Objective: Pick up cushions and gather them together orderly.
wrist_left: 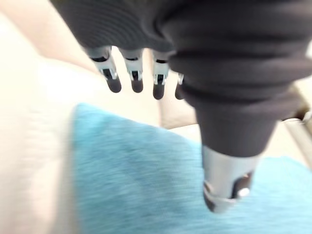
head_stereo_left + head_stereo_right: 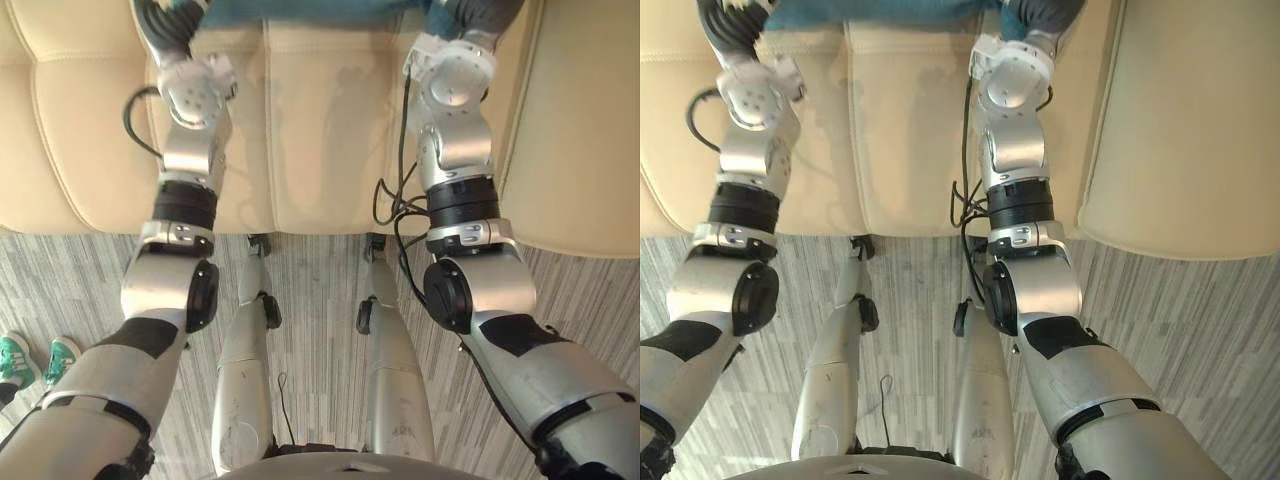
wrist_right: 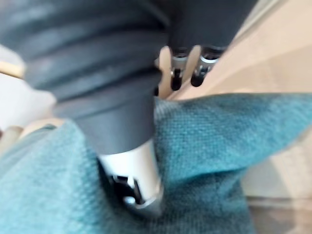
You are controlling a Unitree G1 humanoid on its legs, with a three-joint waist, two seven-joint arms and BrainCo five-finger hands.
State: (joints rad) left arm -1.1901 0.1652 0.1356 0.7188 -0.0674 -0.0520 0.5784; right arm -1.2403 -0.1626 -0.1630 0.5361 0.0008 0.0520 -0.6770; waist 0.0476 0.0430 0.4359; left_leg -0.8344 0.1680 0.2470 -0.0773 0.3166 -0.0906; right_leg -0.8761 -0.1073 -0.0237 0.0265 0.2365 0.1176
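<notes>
Cream sofa (image 2: 310, 150) holds one teal cushion (image 1: 136, 185), two robot hands (image 1: 224, 180) (image 3: 134, 180) at it.

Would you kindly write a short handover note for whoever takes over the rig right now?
Left hand: open, fingers straight past the teal cushion's edge.
Right hand: thumb pressed into the same cushion, fingers past its edge, seemingly pinching it.
Cushion is on the cream sofa.
Done: both hands at the cushion.
Left: lift it, gather it neatly with any others.

Silver-grey arms (image 2: 190, 150), hands (image 1: 161, 44) with dark ribbed covers (image 3: 97, 73), dark-tipped fingers (image 1: 113, 80)
</notes>
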